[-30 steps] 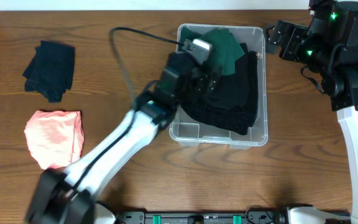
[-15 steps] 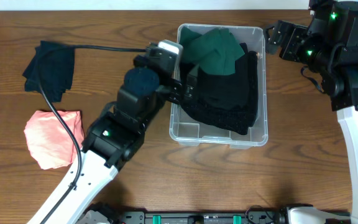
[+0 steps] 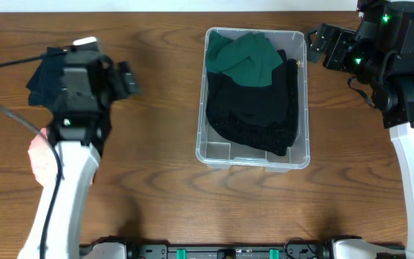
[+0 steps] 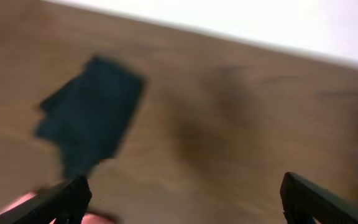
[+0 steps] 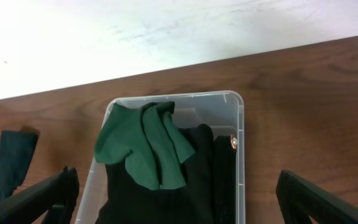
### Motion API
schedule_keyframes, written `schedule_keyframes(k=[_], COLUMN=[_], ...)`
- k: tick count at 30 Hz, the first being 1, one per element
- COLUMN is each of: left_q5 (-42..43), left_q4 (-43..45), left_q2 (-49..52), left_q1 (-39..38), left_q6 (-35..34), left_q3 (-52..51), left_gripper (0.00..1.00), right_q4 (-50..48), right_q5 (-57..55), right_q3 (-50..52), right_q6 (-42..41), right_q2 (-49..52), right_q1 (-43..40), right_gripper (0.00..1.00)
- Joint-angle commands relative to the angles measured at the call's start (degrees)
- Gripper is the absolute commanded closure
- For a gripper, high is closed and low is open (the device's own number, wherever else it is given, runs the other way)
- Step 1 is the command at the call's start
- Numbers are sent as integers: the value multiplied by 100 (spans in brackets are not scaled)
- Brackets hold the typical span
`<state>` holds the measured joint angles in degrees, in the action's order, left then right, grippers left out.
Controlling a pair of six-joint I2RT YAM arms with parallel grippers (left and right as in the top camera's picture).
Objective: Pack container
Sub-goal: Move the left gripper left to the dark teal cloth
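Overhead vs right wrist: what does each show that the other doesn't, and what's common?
Overhead only: the pink garment, the left arm partly covering it, and the container's near end. Right wrist only: more of the white surface beyond the table's far edge. Both: the green garment and black garment inside the container, plus the navy garment outside it.

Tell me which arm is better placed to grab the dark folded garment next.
Left. The left arm hangs right by the dark folded garment, jaws open and empty. The right arm sits on the far side of the container, which lies between it and the garment.
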<state>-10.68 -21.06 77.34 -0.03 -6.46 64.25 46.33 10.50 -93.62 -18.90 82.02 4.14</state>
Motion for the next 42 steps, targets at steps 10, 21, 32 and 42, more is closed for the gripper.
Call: schedule_keyframes(k=[10,21,32,42], left_q5=[-2649,-3222,-2736,-1971], left_q4=[745,1543,1945,2516], left_q2=[2162,3220,3718,4035], left_q1=[98,197,481,802], left_q6=[2035,2295,2588,3399], left_q3=[120,120,118,118], left_gripper=[2,2,2,2], right_q4=[0,0,0,0], right_q5=[-13,-13,-13,-13], right_q3=[-11,-11,-11,-11], right_q6=[-37,-37,-37,-37], right_q2=[-26,-26,-26,-26], right_q1=[-39,-39,-39,-39], right_gripper=[1,1,1,1])
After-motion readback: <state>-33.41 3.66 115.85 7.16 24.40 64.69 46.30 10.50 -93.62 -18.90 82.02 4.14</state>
